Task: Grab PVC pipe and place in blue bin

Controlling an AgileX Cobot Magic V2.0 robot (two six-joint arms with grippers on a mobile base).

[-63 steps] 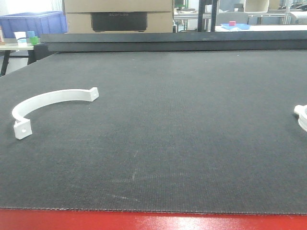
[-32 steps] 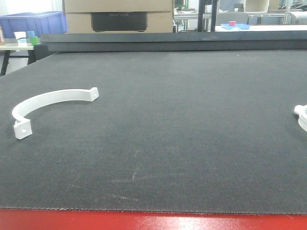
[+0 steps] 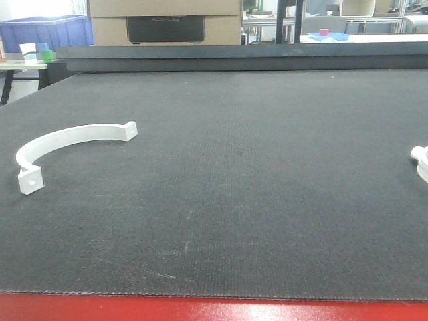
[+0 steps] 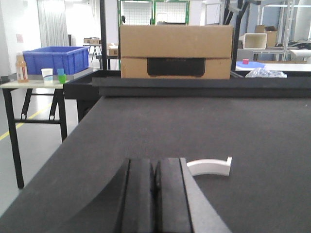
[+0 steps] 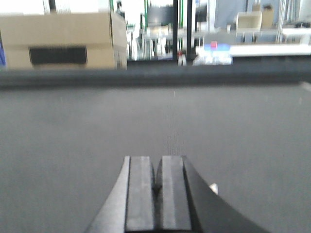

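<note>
One PVC pipe [image 3: 67, 134], open side near-right

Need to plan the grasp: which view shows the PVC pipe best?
Exterior front-facing: the whole PVC pipe arc, both tabs visible. Left wrist shows only one end; right wrist, blurred, shows no recognisable pipe.
</note>
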